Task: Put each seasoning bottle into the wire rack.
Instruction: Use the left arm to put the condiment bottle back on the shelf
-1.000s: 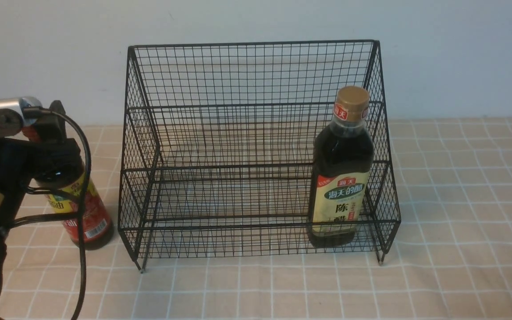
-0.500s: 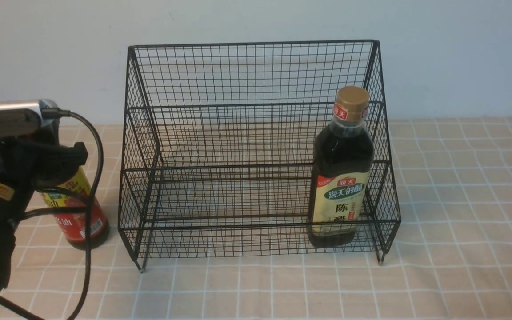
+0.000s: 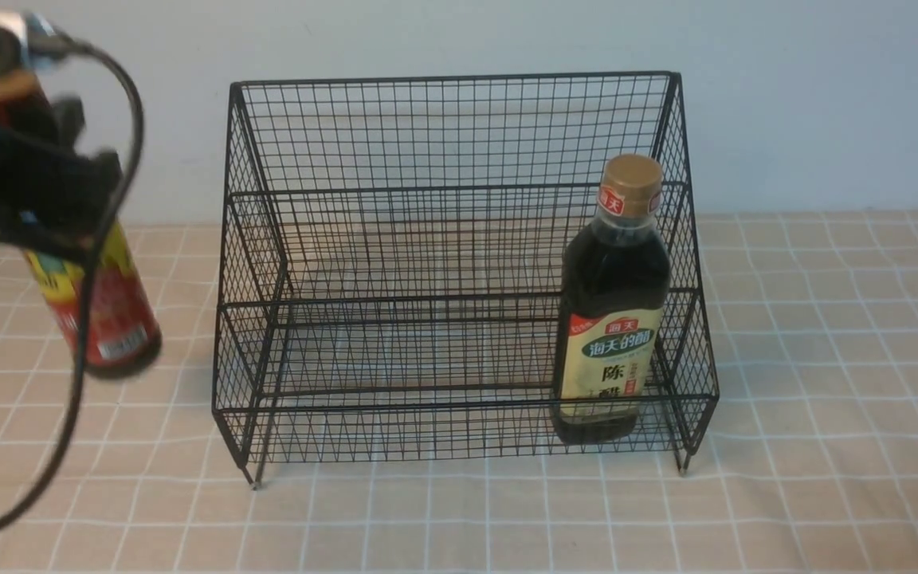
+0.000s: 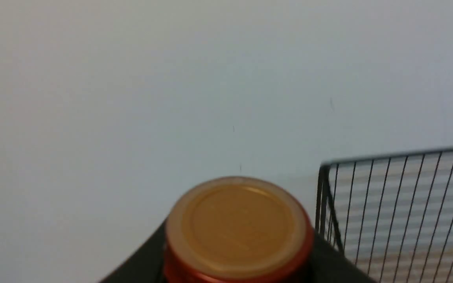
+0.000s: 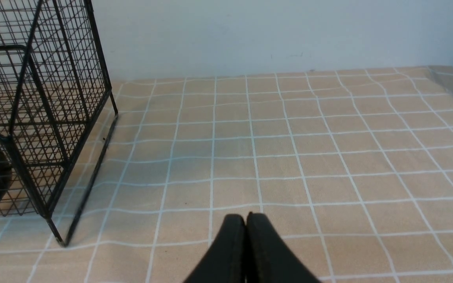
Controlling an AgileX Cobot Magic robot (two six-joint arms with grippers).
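Spanning centre to 12 o'clock: wire rack [image 3: 459, 299]. Square-shouldered bottle [image 3: 612, 319] inside, rack's 3 o'clock end. Red-labelled bottle [image 3: 112, 307] at 9 o'clock, raised, pinched by left gripper [image 3: 80, 147]. Right gripper [image 5: 248, 224]: tips pressed together.

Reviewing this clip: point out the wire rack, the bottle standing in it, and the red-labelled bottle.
wire rack [image 3: 459, 77]: front view, top rail
bottle with the cream-green label [image 3: 617, 343]: front view, its label
red-labelled bottle [image 3: 115, 311]: front view, lower label
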